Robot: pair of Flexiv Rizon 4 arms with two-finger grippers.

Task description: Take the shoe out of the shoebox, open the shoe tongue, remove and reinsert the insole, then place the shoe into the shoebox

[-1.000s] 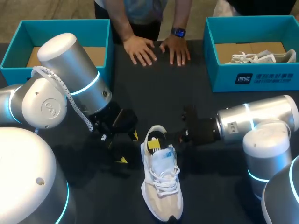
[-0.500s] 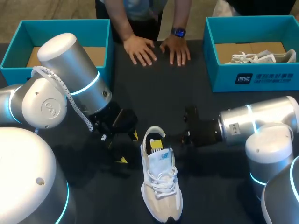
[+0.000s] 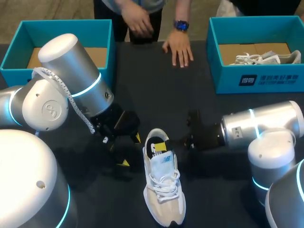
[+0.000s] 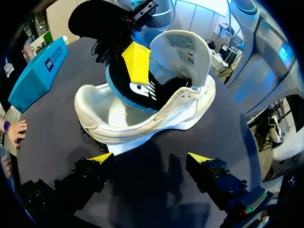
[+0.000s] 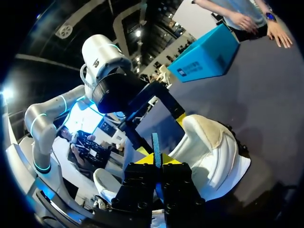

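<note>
A white and beige sneaker (image 3: 164, 190) lies on the dark table, heel towards the far side. My right gripper (image 3: 161, 146) comes in from the right and reaches into the heel opening. It is shut on the edge of the black, blue-rimmed insole (image 4: 137, 92), which is lifted at the heel. In the right wrist view the thin blue insole edge (image 5: 156, 142) stands pinched between the fingers (image 5: 142, 166), with the sneaker (image 5: 213, 147) just ahead. My left gripper (image 4: 151, 159) is open beside the sneaker (image 4: 142, 118), with nothing between its yellow tips; it shows at the shoe's left (image 3: 131, 150).
A teal shoebox (image 3: 19, 38) stands at the far left with a brown floor. A second teal shoebox (image 3: 256, 78) at the far right holds another pale shoe (image 3: 259, 58). A person's hand (image 3: 179, 50) rests on the table's far edge.
My right gripper went from open to shut on the insole at the heel. The person's one hand has lifted off the table. The left arm has not moved.
</note>
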